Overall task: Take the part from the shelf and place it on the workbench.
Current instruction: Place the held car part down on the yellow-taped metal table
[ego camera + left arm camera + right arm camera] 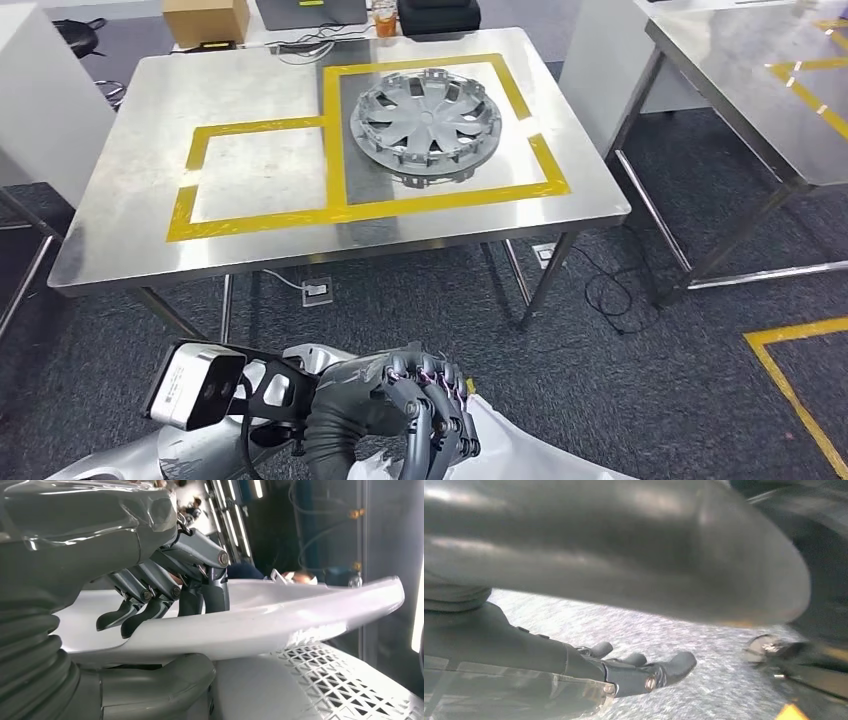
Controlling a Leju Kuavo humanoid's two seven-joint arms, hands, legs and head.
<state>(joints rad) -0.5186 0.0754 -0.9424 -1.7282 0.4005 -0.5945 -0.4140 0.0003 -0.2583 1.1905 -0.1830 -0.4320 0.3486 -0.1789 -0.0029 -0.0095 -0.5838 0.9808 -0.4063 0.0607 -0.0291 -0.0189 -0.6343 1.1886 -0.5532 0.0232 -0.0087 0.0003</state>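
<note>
My left hand (420,405) clamped on white part (280,615), fingers over edge, thumb under; part low near my body. Workbench (140,130) ahead, well apart, wheel cover (427,122) on it. Holding left. My right hand (644,672) hangs, fingers straight, holding nothing.

Brushed steel, glossy plastic

The brushed stainless-steel workbench (130,190) bears a silver metallic-finish wheel cover (425,120); the smooth glossy white plastic part (280,615) shines.
</note>
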